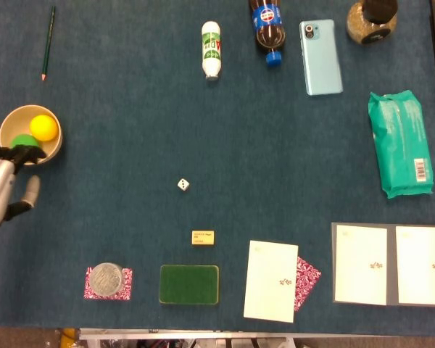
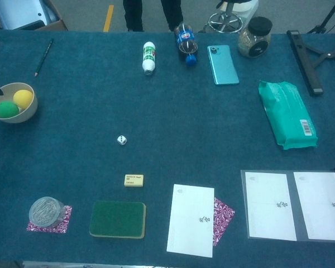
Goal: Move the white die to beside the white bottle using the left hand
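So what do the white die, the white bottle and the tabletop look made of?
White die: probably hard plastic, crisp edges and dark pips. White bottle: likely smooth plastic with a printed green label, lying down. Tabletop: blue felt-like cloth, matte and without glare.

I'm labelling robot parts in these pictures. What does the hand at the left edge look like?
In the head view, the left hand has a pale, silvery-grey ribbed body, and black fingers, one with a grey tip. In the chest view only a black tip shows at the left edge. No cables or markings are visible. The right hand is out of view.
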Controlling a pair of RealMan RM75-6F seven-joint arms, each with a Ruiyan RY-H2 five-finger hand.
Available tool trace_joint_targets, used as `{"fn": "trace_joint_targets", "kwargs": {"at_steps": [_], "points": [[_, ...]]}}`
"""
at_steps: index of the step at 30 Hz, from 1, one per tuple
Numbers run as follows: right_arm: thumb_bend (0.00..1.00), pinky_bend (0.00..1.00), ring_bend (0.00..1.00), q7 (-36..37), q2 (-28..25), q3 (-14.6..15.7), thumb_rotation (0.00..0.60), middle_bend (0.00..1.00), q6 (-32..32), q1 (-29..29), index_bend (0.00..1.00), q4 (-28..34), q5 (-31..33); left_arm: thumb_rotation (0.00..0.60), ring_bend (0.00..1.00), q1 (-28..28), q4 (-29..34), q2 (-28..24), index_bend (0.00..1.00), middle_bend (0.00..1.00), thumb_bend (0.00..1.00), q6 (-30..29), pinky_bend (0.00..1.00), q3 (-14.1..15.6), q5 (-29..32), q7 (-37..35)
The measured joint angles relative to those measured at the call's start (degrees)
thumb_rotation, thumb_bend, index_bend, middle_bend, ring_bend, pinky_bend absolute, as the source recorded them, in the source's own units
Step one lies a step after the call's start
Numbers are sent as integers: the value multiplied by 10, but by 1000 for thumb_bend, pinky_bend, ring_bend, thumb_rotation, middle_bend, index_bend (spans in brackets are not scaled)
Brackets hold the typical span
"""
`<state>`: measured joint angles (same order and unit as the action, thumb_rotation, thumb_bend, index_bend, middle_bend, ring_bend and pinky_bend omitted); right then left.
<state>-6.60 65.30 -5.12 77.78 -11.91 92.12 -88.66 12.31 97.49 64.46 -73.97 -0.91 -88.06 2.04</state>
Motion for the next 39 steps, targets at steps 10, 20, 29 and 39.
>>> {"fn": "trace_joint_targets", "kwargs": {"at_steps": [10,20,29,39], "points": [[176,437,304,-34,-18,-22,600,363,-20,-39,553,38,-8,600,161,74,28,-17,321,178,428,78,387,-7,-29,-44],[175,437,304,-36,-21,-31,600,363,-45,-65,553,38,8,600,0,128,0,21,321,0,340,132,18,-6,-43,-51],[176,437,304,-35,-24,-30,600,363,-41,-67,553,34,17,600,0,165,-30,59,341,0,338,167,0,5,-63,-74],[176,437,304,-29,-29,-24,600,363,-35,-62,553,27,27,600,0,203,-121,133,346,0,338,170,0,24,-115,-101]]}}
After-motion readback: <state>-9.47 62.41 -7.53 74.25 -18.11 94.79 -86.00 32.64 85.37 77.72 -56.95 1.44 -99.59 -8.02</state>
